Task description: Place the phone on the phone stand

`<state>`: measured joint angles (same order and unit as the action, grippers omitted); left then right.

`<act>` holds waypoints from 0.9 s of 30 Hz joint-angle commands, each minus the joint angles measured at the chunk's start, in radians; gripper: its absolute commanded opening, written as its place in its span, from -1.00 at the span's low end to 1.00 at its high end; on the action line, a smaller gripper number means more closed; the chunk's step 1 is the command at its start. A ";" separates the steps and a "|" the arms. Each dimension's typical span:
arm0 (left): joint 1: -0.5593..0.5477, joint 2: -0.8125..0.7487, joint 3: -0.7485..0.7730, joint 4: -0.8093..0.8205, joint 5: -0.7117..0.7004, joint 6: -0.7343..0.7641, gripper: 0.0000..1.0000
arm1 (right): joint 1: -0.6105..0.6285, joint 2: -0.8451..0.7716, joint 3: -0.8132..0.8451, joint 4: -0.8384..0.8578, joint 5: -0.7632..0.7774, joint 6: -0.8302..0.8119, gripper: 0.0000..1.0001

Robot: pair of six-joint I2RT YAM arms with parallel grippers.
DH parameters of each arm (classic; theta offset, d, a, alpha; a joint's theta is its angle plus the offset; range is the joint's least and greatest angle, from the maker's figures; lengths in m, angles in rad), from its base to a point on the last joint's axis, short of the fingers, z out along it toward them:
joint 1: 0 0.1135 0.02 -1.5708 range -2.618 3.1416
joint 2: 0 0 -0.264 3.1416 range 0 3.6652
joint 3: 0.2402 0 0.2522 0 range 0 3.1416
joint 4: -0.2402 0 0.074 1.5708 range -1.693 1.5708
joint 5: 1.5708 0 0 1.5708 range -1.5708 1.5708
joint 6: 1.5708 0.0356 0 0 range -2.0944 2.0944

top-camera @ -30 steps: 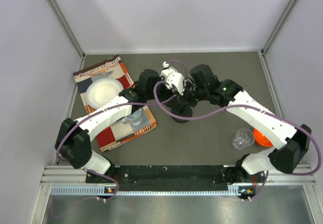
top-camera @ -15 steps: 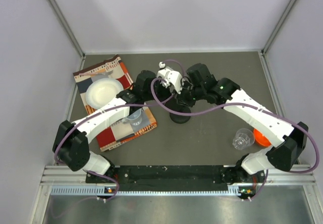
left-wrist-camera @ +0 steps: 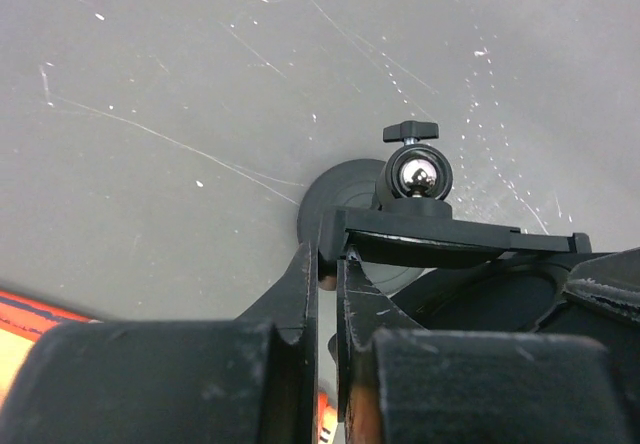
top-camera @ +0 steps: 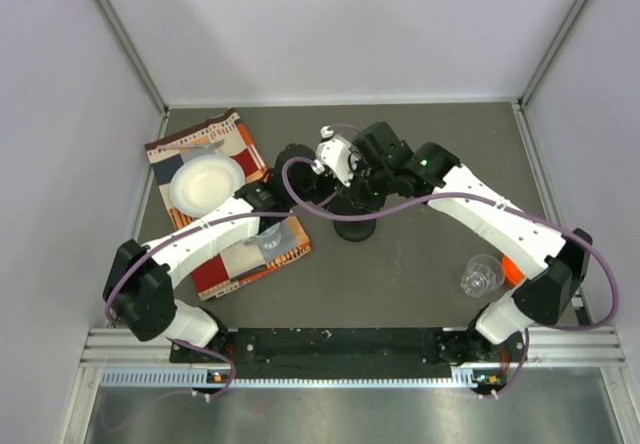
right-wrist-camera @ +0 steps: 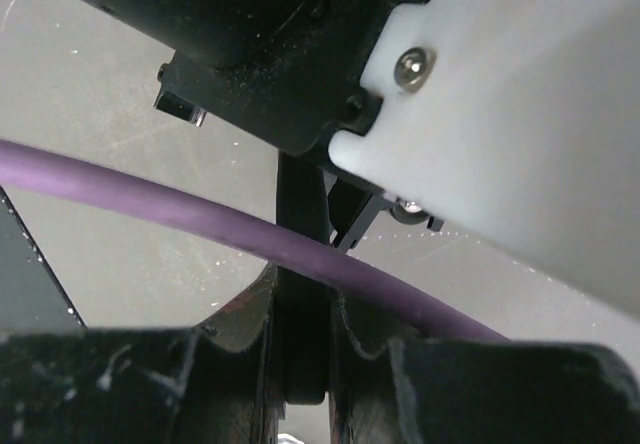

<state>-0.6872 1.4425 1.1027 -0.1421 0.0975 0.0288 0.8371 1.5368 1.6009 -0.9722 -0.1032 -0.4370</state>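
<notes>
Matt phone stand point(left-wrist-camera: 412, 179); scuffed table point(left-wrist-camera: 150, 64)

**Right arm swings in leftward**

The right arm point(top-camera: 485, 216) has swung left and farther back, bringing the right gripper point(right-wrist-camera: 300, 364), pinched on the phone point(left-wrist-camera: 450, 242), closer against the left gripper point(left-wrist-camera: 328, 284). Its lower link has turned in as well, now covering most of the orange thing point(top-camera: 508, 263) beside the clear cup point(top-camera: 482, 275).

1. The phone point(left-wrist-camera: 450, 242) is black.
2. The phone stand point(left-wrist-camera: 338, 186) is black, with a shiny silver bit near the top.
3. The cloth point(top-camera: 225, 140) has orange, red and white checks.
4. The bowl point(top-camera: 205, 184) is white.
5. The counter point(top-camera: 420, 289) is dark grey with thin pale scratches.
6. The cable point(right-wrist-camera: 150, 199) is purple.
7. The cup point(top-camera: 482, 276) is clear.
</notes>
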 commanded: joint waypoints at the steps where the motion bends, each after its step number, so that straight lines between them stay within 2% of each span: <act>1: 0.005 -0.025 0.105 0.118 -0.524 -0.012 -1.00 | 0.062 -0.004 -0.044 -0.365 0.048 0.153 -1.00; 5: -0.012 -0.050 0.030 0.133 -0.578 -0.007 -1.00 | 0.071 -0.061 -0.103 -0.370 0.011 0.130 -1.00; 7: -0.011 -0.033 0.029 0.168 -0.564 -0.024 -1.00 | 0.074 -0.107 -0.099 -0.292 -0.012 0.124 -1.00; 9: -0.018 -0.025 0.055 0.147 -0.411 -0.026 -1.00 | 0.054 -0.103 -0.043 -0.211 -0.073 0.139 -1.00; 12: -0.031 -0.036 0.053 0.115 -0.311 -0.125 -1.00 | 0.057 -0.017 0.056 -0.136 -0.084 0.124 -1.00; 16: -0.032 -0.051 0.028 0.092 -0.228 -0.231 -1.00 | 0.059 -0.012 0.045 0.025 -0.087 0.164 -1.00; 20: -0.032 -0.048 0.011 0.084 -0.167 -0.218 -1.00 | 0.057 -0.006 0.033 0.047 -0.116 0.107 -1.00; 21: -0.032 -0.048 -0.001 0.097 -0.135 -0.183 -1.00 | 0.063 -0.003 0.040 0.040 -0.194 0.034 -1.00; 22: -0.031 -0.047 -0.007 0.134 -0.005 -0.155 -1.00 | 0.066 -0.004 0.042 0.032 -0.254 -0.029 -1.00; 24: -0.032 -0.041 -0.012 0.166 0.114 -0.068 -1.00 | 0.069 -0.026 0.021 0.023 -0.420 -0.233 -1.00; 26: -0.031 -0.018 0.021 0.104 0.262 0.005 -1.00 | 0.085 -0.050 -0.027 0.001 -0.457 -0.435 -1.00; 27: -0.029 -0.004 0.040 0.060 0.304 0.076 -1.00 | 0.088 -0.053 -0.033 -0.014 -0.455 -0.460 -1.00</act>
<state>-0.7101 1.4094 1.0843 -0.1753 0.1562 -0.0036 0.8524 1.5265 1.5951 -0.9890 -0.2039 -0.6220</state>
